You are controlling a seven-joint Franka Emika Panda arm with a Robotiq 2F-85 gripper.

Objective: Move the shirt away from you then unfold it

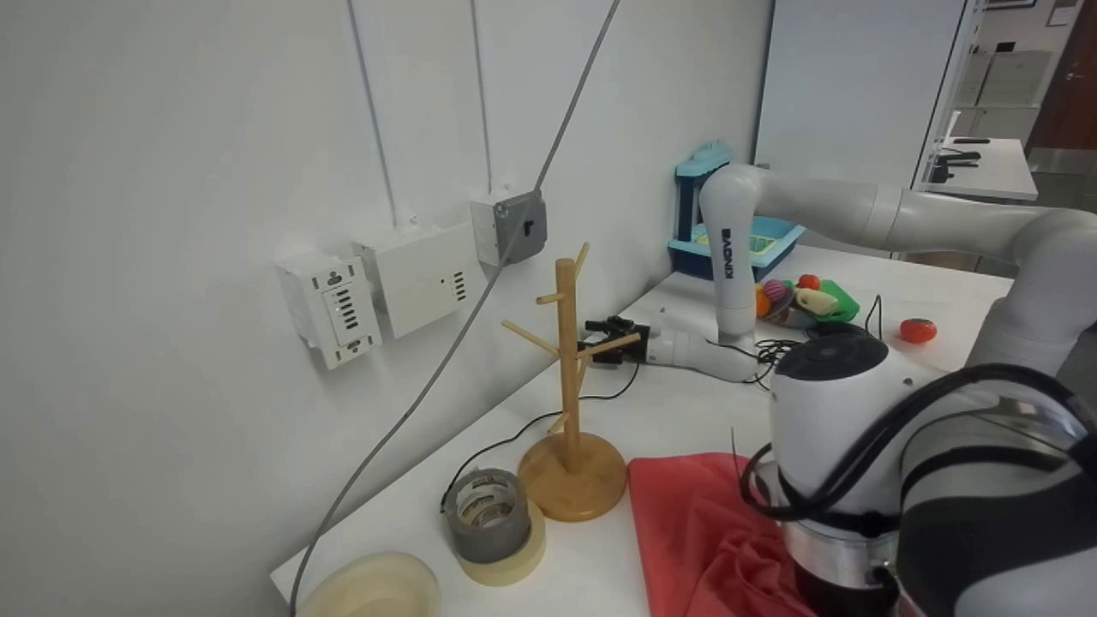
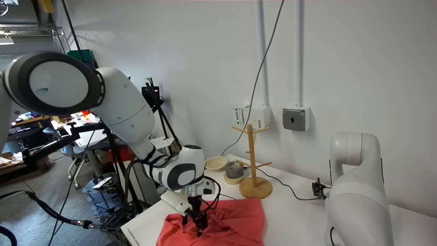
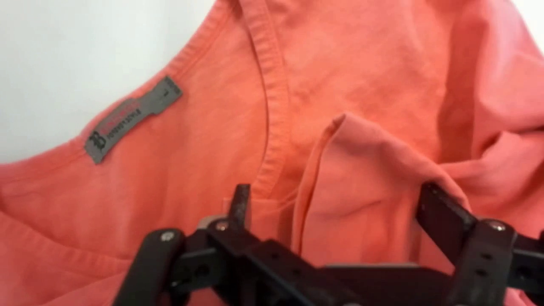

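The red-coral shirt [image 1: 686, 523] lies crumpled on the white table, partly covered by my arm in an exterior view. Seen from across the table, the shirt [image 2: 242, 218] spreads around and below my gripper [image 2: 193, 226], which points down over its left part. In the wrist view the shirt [image 3: 361, 63] shows its collar and a grey label [image 3: 134, 121] at the left. There my gripper [image 3: 333, 191] stands wide open. A raised fold lies between the fingers, and the right finger [image 3: 444, 216] is against or just under its edge; the fold is not pinched.
A wooden peg stand [image 1: 572, 476] is right beside the shirt's far edge. Tape rolls [image 1: 488, 518] and a pale bowl [image 1: 373, 591] are near it. A second robot arm [image 2: 358, 194] occupies the table's other side, with toy food [image 1: 797, 300] behind. A black cable [image 2: 290, 189] crosses the tabletop.
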